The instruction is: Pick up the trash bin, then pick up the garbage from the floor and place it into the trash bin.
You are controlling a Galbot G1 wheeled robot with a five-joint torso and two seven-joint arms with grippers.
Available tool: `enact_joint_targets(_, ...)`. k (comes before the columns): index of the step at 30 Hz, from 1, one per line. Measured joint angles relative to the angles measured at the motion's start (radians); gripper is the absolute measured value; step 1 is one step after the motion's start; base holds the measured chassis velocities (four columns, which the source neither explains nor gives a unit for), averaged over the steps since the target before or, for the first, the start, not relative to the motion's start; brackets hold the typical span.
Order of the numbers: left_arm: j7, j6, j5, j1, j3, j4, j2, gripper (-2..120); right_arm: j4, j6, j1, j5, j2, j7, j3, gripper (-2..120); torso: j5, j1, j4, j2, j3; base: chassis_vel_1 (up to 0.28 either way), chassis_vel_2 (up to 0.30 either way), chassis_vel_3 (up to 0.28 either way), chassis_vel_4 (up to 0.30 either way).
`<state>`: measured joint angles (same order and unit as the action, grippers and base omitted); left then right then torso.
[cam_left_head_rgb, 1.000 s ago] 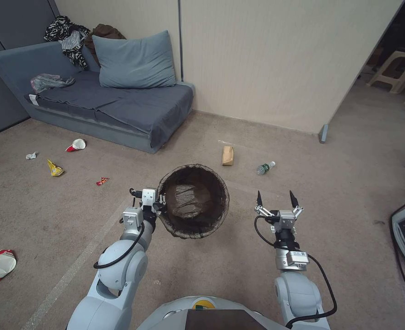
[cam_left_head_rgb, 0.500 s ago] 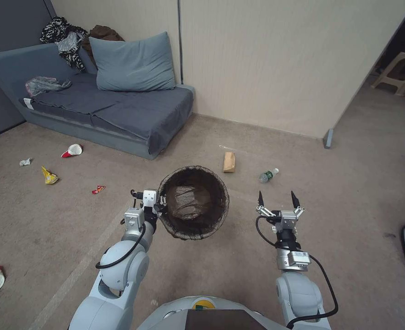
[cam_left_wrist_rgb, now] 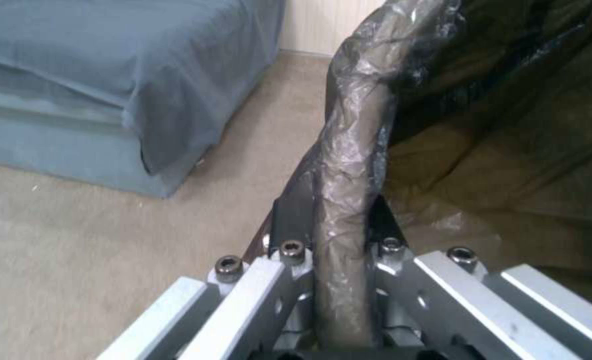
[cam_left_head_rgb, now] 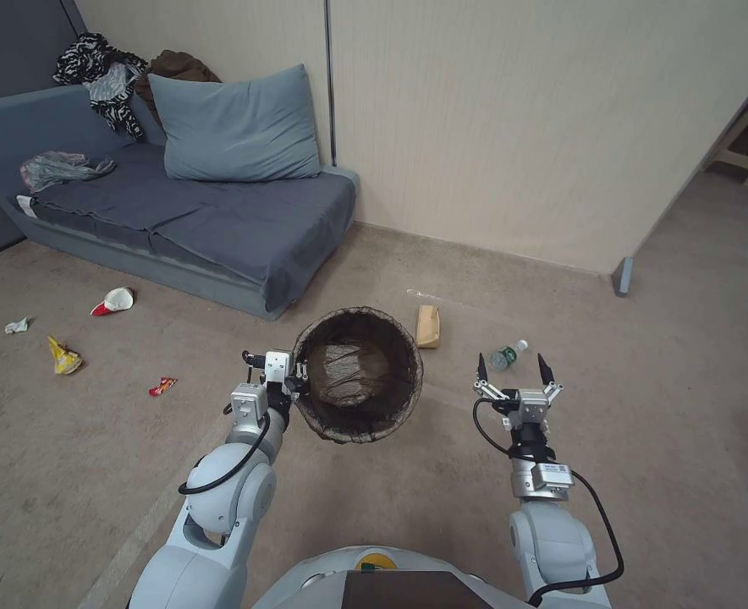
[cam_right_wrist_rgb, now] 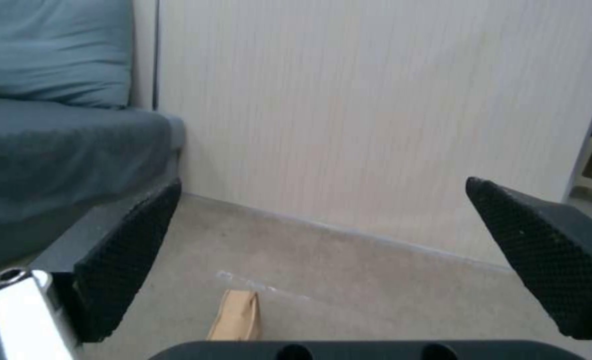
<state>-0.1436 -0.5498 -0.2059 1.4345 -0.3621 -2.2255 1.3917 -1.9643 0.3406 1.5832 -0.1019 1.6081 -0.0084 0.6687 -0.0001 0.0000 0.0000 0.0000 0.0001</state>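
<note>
— Where is the trash bin (cam_left_head_rgb: 358, 373) found?

— It is held up off the carpet (cam_left_head_rgb: 662, 355) in front of the robot, its bag-covered rim clamped between the fingers of the left gripper (cam_left_head_rgb: 296, 378). In the left wrist view the rim (cam_left_wrist_rgb: 349, 165) is seen pinched tight between both pads, with the bag's dark inside beyond it.

— And the other arm?

— The right gripper (cam_left_head_rgb: 509, 369) is held out over the floor, fingers spread wide, nothing between them. A clear bottle (cam_left_head_rgb: 507, 354) is seen on the carpet just past its tips, and a brown paper piece (cam_left_head_rgb: 427, 326) lies just beyond the bin's far edge.

— How much room is left around them?

— Open carpet is seen to the right, up to the wall panel (cam_left_head_rgb: 518, 127). To the left, a sofa (cam_left_head_rgb: 179, 211) borders the floor, and a crushed cup (cam_left_head_rgb: 114, 301), a white wad (cam_left_head_rgb: 17, 325), a yellow wrapper (cam_left_head_rgb: 63, 357) and a red wrapper (cam_left_head_rgb: 162, 386) are scattered well apart before it.

— Anything hidden?

— The bin's inner wall is covered by the bag, and the bottle is partly masked by the right fingers.
</note>
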Motion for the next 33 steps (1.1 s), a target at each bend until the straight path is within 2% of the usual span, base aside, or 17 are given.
enact_joint_targets(12, -0.003, 0.0, 0.0, -0.002, 0.0, 0.006, 0.003, 3, 0.015, 0.018, -0.006, -0.003, 0.0, -0.006, 0.003, 100, 0.0, 0.0, 0.0, 0.0, 0.0, -0.164, 0.188, 0.179, -0.18)
enact_joint_targets(20, -0.003, 0.0, 0.0, -0.002, 0.001, 0.006, 0.003, 3, 0.019, 0.031, -0.013, -0.02, 0.0, -0.003, 0.003, 100, 0.0002, 0.0, 0.0, 0.0, 0.0, -0.008, -0.001, 0.002, -0.002)
enact_joint_targets(24, -0.003, 0.0, 0.0, 0.004, 0.004, 0.003, 0.003, 3, 0.028, 0.016, -0.035, -0.034, -0.007, 0.031, -0.001, 100, 0.0001, 0.0, -0.0001, 0.0, 0.0, 0.0, 0.0, 0.0, 0.0)
enact_joint_targets(25, -0.003, 0.001, 0.0, 0.005, 0.004, 0.001, 0.003, 3, 0.029, -0.002, -0.042, -0.025, -0.012, 0.043, -0.004, 100, 0.0001, 0.0, -0.0001, 0.0, 0.0, 0.0, 0.0, 0.0, 0.0)
enact_joint_targets(27, -0.003, 0.003, 0.0, 0.009, 0.003, -0.005, 0.0, 3, 0.029, -0.105, -0.082, 0.033, -0.037, 0.095, -0.017, 100, 0.0001, 0.0, 0.0, 0.0, 0.0, 0.0, 0.0, 0.0, 0.0)
enact_joint_targets(28, -0.003, 0.003, 0.0, 0.009, 0.003, -0.005, 0.0, 3, 0.029, -0.105, -0.082, 0.033, -0.037, 0.095, -0.017, 100, 0.0001, 0.0, 0.0, 0.0, 0.0, 0.0, 0.0, 0.0, 0.0)
enact_joint_targets(30, -0.003, 0.004, 0.0, 0.014, 0.001, -0.008, -0.002, 3, 0.042, -0.262, -0.142, 0.107, -0.075, 0.169, -0.024, 100, 0.0002, 0.0, 0.0002, 0.0, 0.0, 0.0, 0.0, 0.0, 0.0)
enact_joint_targets(31, -0.003, 0.004, 0.0, 0.014, 0.001, -0.008, -0.002, 3, 0.042, -0.262, -0.142, 0.107, -0.075, 0.169, -0.024, 100, 0.0002, 0.0, 0.0002, 0.0, 0.0, 0.0, 0.0, 0.0, 0.0)
enact_joint_targets(32, -0.003, 0.004, 0.0, 0.013, 0.002, -0.008, -0.004, 3, 0.053, -0.339, -0.167, 0.145, -0.091, 0.211, -0.025, 100, 0.0002, 0.0, 0.0001, 0.0, 0.0, 0.0, 0.0, 0.0, 0.0)
enact_joint_targets(33, -0.003, 0.004, 0.0, 0.013, 0.002, -0.008, -0.005, 3, 0.057, -0.371, -0.178, 0.161, -0.097, 0.23, -0.026, 100, 0.0002, 0.0, 0.0, 0.0, 0.0, 0.0, 0.0, 0.0, 0.0)
